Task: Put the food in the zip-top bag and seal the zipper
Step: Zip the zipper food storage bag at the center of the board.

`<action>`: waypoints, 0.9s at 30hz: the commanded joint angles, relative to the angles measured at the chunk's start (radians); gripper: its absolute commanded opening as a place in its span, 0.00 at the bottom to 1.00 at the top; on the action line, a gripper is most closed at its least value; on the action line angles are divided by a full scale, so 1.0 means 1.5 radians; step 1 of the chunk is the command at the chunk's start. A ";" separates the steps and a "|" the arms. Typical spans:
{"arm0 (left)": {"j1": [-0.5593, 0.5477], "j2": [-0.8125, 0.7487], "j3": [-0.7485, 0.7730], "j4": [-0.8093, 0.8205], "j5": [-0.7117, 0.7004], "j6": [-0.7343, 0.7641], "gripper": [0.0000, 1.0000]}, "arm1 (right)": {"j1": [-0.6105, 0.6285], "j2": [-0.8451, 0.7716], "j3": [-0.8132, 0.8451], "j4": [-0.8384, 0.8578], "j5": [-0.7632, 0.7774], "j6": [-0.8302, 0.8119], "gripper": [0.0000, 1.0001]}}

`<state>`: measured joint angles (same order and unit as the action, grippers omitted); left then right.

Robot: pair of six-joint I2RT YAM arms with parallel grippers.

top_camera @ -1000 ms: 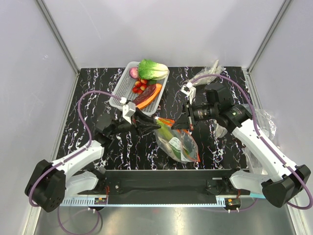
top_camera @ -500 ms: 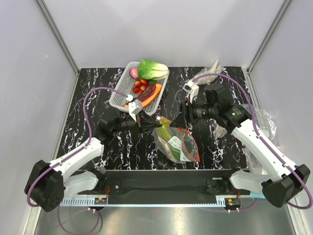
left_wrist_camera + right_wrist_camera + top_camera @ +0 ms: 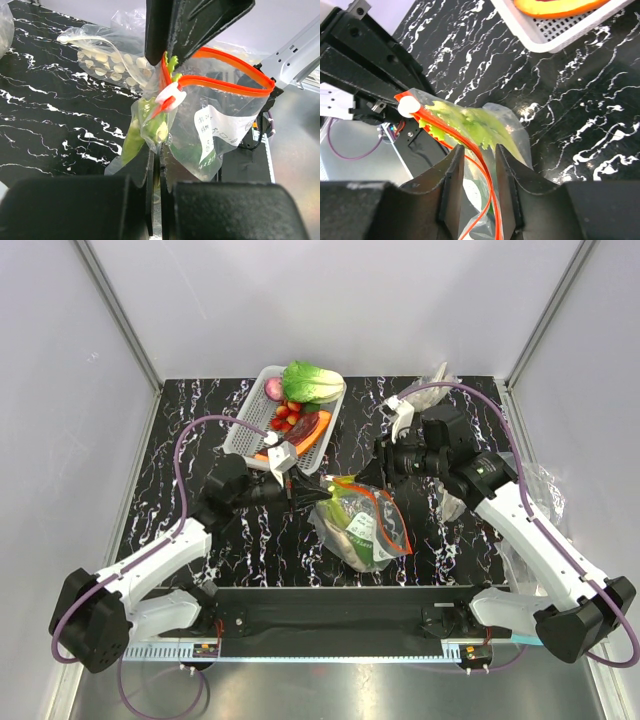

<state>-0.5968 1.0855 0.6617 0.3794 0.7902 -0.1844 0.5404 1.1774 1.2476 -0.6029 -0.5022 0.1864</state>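
Note:
The zip-top bag [image 3: 365, 530] hangs lifted between my grippers, with the leek's green leaves [image 3: 470, 122], a pale root [image 3: 352, 537] and green pieces inside. Its white label [image 3: 215, 130] faces the left wrist view. The red-orange zipper [image 3: 235, 87] gapes in a loop, with a white slider [image 3: 167, 97] at one end. My left gripper [image 3: 159, 150] is shut on the bag's film beside the mouth. My right gripper [image 3: 476, 150] straddles the zipper [image 3: 451, 131] with its jaws a narrow gap apart, and the strip runs along one finger.
A white basket [image 3: 240, 435] at the back holds a leafy cabbage [image 3: 312, 382], small red pieces and an orange slice. Wrinkly clear bags lie at the back right [image 3: 435, 385] and the right edge [image 3: 540, 490]. The arms' black base bar runs along the near edge.
The right gripper moved toward the back, while the left barely moved. The right gripper's jaws opened from shut to a small gap around the zipper.

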 commanded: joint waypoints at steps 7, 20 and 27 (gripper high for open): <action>-0.014 -0.016 0.045 -0.019 -0.010 0.010 0.05 | 0.024 0.015 0.033 0.019 0.045 -0.026 0.54; -0.024 -0.028 0.043 -0.020 -0.020 0.013 0.36 | 0.084 0.062 0.021 0.045 0.097 -0.028 0.52; -0.029 -0.021 0.043 -0.021 -0.034 0.014 0.49 | 0.091 0.057 0.012 0.042 0.086 -0.026 0.31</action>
<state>-0.6312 1.0668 0.6880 0.3122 0.7586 -0.1738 0.6647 1.2728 1.2621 -0.5865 -0.3790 0.1524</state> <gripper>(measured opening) 0.464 0.352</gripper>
